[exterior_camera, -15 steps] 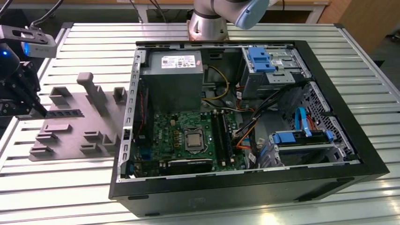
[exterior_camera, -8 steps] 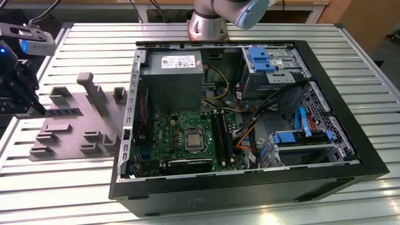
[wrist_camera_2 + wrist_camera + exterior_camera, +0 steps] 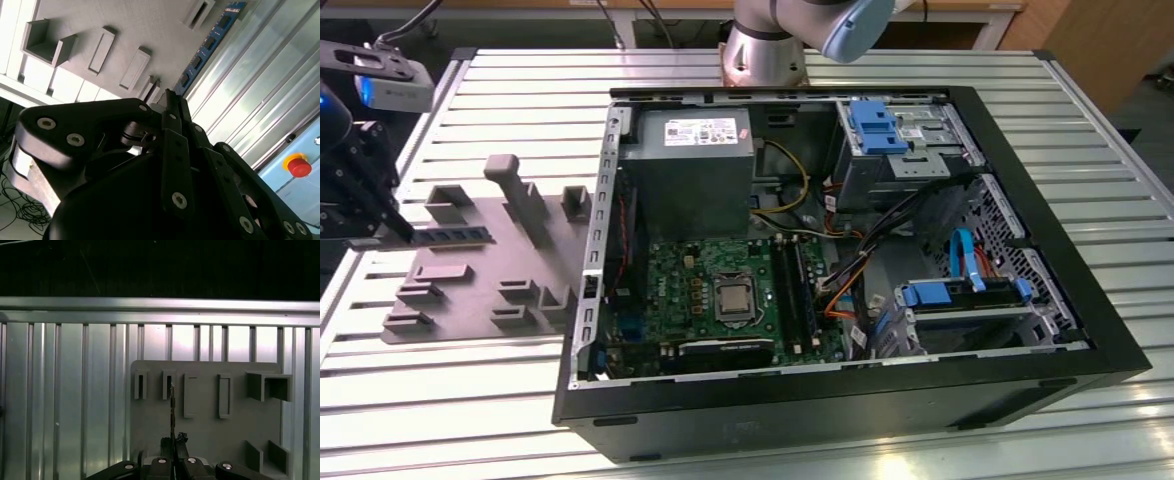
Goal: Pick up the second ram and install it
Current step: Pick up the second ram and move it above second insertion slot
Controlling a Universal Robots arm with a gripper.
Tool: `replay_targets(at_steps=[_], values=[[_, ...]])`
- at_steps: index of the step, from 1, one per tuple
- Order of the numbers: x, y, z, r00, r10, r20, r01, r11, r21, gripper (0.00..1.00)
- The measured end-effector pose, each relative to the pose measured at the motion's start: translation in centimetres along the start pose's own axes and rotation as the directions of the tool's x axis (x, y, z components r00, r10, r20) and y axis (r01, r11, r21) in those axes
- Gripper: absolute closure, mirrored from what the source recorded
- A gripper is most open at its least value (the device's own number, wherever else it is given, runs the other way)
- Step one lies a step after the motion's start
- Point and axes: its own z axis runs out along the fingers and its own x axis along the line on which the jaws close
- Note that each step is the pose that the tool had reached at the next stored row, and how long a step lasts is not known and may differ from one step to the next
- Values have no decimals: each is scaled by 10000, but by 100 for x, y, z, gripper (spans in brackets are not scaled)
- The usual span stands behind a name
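Second ram (image 3: 210,44): thin blue-green stick with a row of black chips, held in the gripper above the grey holder at the exterior view's left. Gripper (image 3: 169,99) closed on the ram's end.

The ram (image 3: 209,44), a thin blue stick with black chips, is held by the gripper above the grey holder (image 3: 100,15)

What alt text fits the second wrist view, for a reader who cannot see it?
A black metal gripper grips one end of a long, thin blue circuit-board ram stick, held above a grey holder plate with rectangular pockets, on a ribbed silver table.
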Motion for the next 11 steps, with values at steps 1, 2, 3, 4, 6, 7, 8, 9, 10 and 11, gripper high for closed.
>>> replay_targets(at_steps=[1,2,3,4,6,7,8,9,10,11], values=[[0,0,-8,10000,0,0,0,10000,0,86],[0,0,-15,10000,0,1,0,10000,1,86],[0,0,-24,10000,0,0,0,10000,0,86],[0,0,-33,10000,0,0,0,10000,0,86],[0,-1,-51,10000,0,0,0,10000,0,86],[0,-1,-59,10000,0,0,0,10000,0,86],[0,-1,-67,10000,0,0,0,10000,0,86],[0,-1,-75,10000,0,0,0,10000,0,86],[0,-1,-85,10000,0,0,0,10000,1,86],[0,-1,-97,10000,0,0,0,10000,1,86]])
